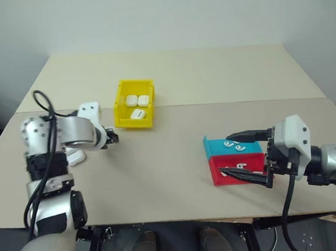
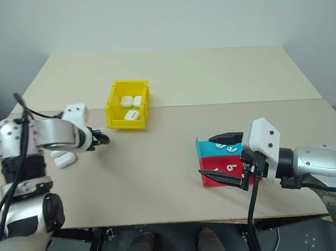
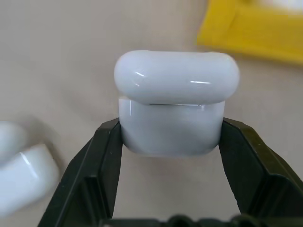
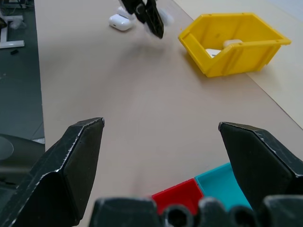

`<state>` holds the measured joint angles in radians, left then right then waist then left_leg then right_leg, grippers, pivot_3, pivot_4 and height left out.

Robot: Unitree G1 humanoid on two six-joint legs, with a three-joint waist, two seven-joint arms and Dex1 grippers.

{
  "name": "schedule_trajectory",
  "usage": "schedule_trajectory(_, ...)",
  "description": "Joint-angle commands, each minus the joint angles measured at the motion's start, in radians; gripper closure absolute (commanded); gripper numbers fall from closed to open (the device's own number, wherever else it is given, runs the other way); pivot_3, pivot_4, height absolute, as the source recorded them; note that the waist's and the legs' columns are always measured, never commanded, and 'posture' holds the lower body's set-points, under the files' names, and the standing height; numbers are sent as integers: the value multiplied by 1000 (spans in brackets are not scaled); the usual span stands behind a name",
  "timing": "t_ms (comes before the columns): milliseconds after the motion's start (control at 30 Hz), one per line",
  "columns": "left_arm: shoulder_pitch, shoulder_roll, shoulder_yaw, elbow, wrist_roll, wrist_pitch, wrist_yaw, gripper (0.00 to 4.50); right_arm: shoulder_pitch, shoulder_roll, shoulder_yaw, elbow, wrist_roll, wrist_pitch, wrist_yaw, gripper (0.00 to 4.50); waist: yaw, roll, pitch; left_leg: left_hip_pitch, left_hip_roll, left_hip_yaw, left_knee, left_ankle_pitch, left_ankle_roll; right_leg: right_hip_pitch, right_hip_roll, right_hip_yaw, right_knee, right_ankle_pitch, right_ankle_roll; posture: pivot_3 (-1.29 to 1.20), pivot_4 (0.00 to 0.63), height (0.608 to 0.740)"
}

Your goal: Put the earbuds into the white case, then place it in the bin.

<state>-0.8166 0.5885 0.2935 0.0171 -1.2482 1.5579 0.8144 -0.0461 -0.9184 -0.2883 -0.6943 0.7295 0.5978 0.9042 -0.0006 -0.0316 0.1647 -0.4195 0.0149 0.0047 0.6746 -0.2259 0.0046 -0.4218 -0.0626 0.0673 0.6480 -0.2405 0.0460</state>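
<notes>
My left gripper [image 1: 112,138] is shut on a white case [image 3: 171,101]; its two fingers clamp the lower body, with the rounded lid above them. It hangs just above the table, left of the yellow bin [image 1: 120,106], which holds three white cases [image 1: 137,100]. Small white earbuds [image 1: 235,147] lie in the teal tray [image 1: 216,146], and two more earbuds lie in the red tray [image 1: 223,178]. My right gripper [image 1: 227,154] stands open over these trays, with nothing between its fingers.
One more white case lies on the table beside my left arm, near the left edge. The teal and red trays sit side by side near the table's front right. Bare tabletop spans the space between the bin and the trays.
</notes>
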Motion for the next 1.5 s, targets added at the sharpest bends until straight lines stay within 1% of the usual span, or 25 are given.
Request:
schedule_trajectory(33,84,52,-7,-275,120,-184,-185,1736,4,-9,-33,-11,9,-9,0,0,1,0,0,0,0,0,0,0,0,0,0,0,0,0,0,0,150,740)
schedule_trajectory(133,179,57,-38,-405,236,-356,-336,1736,11,-9,-37,-13,10,-10,0,0,7,0,0,3,0,1,-1,0,0,3,0,0,-1,0,0,0,150,740)
schedule_trajectory(233,271,34,-91,-482,382,-588,-513,1736,15,-10,-39,-13,8,-12,0,0,13,0,0,3,0,3,-1,0,0,4,0,0,-2,0,-1,0,150,740)
schedule_trajectory(333,310,-8,-82,-460,394,-730,-725,1736,18,-9,-39,-13,4,-16,1,0,13,0,0,3,0,9,-1,0,0,4,0,0,-3,0,-1,0,150,740)
schedule_trajectory(433,319,-49,-61,-423,372,-856,-947,1736,23,-7,-35,-14,-5,-25,3,0,12,0,0,3,1,9,-1,0,1,4,1,0,-4,0,-1,0,150,740)
schedule_trajectory(567,317,-44,-83,-397,391,-953,-1172,1736,14,-4,-25,-2,-13,-30,5,0,6,0,0,3,1,10,-1,0,1,4,2,0,-3,0,-1,0,150,740)
schedule_trajectory(700,312,-30,-81,-391,340,-1013,-1426,1736,1,-3,-13,19,-25,-40,16,0,2,0,0,3,1,10,0,0,1,4,2,0,-3,0,0,0,150,740)
schedule_trajectory(800,300,-33,-91,-372,341,-1047,-1544,1736,-6,-6,-6,31,-32,-48,31,0,-1,0,0,3,2,10,0,0,2,4,2,0,-3,0,0,0,150,740)
schedule_trajectory(900,296,-42,-96,-365,343,-1066,-1608,1736,-7,-9,-7,36,-36,-54,46,0,-4,0,0,3,2,10,0,-1,2,4,2,0,-3,0,0,0,150,740)
schedule_trajectory(1000,310,-15,-108,-376,318,-1074,-1769,1736,-7,-25,0,42,-61,-70,73,0,-6,0,0,3,2,10,0,-1,2,4,2,0,-3,0,0,0,150,740)
schedule_trajectory(1167,302,-16,-112,-370,342,-1094,-1823,1736,-12,-41,-1,60,-90,-87,97,0,-10,0,0,3,2,10,1,-1,2,4,3,0,-3,0,0,0,150,740)
schedule_trajectory(1233,300,-19,-100,-372,329,-1090,-1825,1736,-14,-44,-4,64,-91,-85,102,0,-11,0,0,3,2,10,1,-1,2,5,3,0,-3,0,0,0,150,740)
schedule_trajectory(1433,348,-36,-104,-430,366,-1125,-1777,1736,29,-32,-10,77,-115,-87,92,0,-11,0,0,3,3,9,1,-2,3,4,3,0,-3,0,0,0,150,740)
schedule_trajectory(1500,367,-46,-112,-480,356,-1122,-1756,1736,11,-45,-14,99,-110,-80,105,0,-11,0,0,3,3,9,1,-2,3,5,3,0,-3,0,0,0,150,740)
